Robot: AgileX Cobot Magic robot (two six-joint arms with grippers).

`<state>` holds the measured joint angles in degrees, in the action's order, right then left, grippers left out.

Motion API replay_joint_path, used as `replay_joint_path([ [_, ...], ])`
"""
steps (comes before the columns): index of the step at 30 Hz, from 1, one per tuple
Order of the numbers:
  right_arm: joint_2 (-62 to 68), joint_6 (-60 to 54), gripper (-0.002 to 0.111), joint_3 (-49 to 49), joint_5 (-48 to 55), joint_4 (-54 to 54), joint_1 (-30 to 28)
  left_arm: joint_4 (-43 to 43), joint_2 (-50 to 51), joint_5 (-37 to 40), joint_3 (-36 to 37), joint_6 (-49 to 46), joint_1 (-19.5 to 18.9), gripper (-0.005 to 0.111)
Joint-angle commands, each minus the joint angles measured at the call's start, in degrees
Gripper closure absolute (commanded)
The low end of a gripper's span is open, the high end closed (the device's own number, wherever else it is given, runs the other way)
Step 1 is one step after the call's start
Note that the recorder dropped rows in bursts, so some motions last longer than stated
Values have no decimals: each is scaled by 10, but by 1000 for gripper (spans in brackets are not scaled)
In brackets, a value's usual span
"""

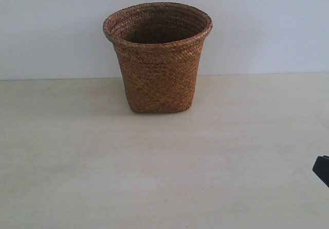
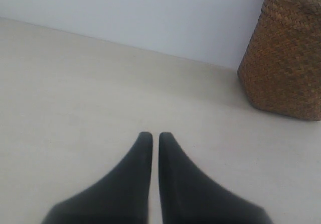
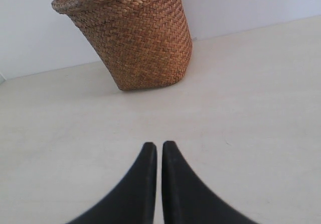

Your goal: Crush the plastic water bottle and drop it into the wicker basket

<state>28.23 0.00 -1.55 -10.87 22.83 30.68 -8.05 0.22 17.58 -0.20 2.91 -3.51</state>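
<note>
The wicker basket [image 1: 158,59] stands upright at the back middle of the pale table, and its inside looks dark. It also shows in the left wrist view [image 2: 286,53] and the right wrist view [image 3: 134,35]. The plastic water bottle is out of view in every frame. My left gripper [image 2: 155,134] is shut with nothing between its black fingers, well above bare table, well short of the basket. My right gripper [image 3: 159,143] is likewise shut and empty, facing the basket from a distance. Only a black tip of the right arm [image 1: 322,170] shows at the exterior view's right edge.
A pale wall [image 1: 267,23] rises right behind the basket along the table's far edge. The light wooden tabletop [image 1: 154,167] stretches in front of and to both sides of the basket.
</note>
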Motion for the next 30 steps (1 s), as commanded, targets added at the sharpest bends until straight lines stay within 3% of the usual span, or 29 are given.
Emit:
replay_joint_path([
  [1,-3,-3,108,3,-4,-4,-4,-5,-2,0,2,-4,-2,103],
  [12,-11,-3,108,3,4,-9,-7,-5,-2,0,2,-4,-2,103],
  [16,-33,-3,108,3,43,-61,-66,-5,-2,0,2,-4,-2,103],
  [21,-70,-3,108,3,69,-172,-189,-5,-2,0,2,-4,-2,103],
  [30,-194,0,108,3,211,-176,-295,-5,-2,0,2,-4,-2,103],
])
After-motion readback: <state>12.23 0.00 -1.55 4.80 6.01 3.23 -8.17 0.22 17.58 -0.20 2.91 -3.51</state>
